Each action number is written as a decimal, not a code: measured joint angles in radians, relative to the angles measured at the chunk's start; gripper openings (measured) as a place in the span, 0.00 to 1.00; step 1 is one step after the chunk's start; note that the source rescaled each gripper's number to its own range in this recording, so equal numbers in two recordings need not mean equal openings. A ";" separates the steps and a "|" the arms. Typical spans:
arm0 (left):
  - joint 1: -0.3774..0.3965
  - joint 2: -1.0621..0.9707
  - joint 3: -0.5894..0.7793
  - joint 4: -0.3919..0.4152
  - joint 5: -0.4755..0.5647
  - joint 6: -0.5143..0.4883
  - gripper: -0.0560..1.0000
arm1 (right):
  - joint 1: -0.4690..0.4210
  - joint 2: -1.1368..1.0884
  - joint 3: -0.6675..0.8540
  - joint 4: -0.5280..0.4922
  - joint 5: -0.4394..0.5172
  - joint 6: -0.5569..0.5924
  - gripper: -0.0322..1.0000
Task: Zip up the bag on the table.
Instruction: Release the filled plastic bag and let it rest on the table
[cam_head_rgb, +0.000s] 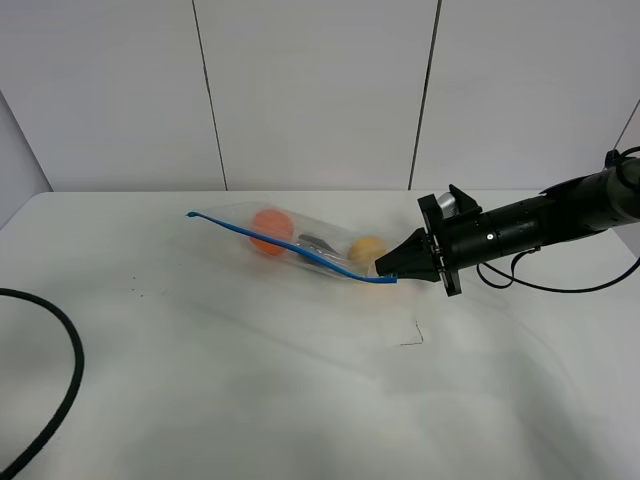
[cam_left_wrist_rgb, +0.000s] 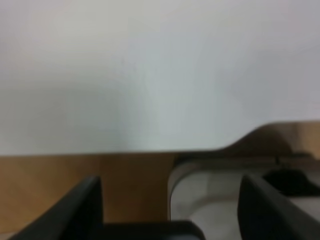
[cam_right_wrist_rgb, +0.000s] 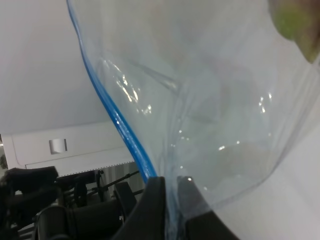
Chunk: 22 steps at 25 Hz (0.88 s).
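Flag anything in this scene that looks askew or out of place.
The bag is not lying flat: the right gripper pinches one end of the blue zipper strip, and the strip runs slanted across the table. A black cable loops onto the table's left edge. Nothing looks spilled or torn.

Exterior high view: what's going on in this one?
The right end effector is pinched shut on the blue zipper strip at the near end of the clear bag, which lies on the white table. An orange, a dark item and a yellow fruit show through the plastic. The left end effector is open and off at the table's edge, touching nothing. Whether the zipper is closed cannot be told.
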 joint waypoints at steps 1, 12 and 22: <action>0.000 -0.031 0.000 0.000 0.000 0.000 0.90 | 0.000 0.000 0.000 0.000 0.000 0.000 0.04; 0.000 -0.304 0.003 0.001 0.002 0.001 0.90 | 0.000 0.000 0.000 0.000 0.000 0.000 0.04; 0.000 -0.601 0.005 0.001 0.003 0.003 0.90 | 0.000 0.000 0.000 -0.001 0.000 0.000 0.04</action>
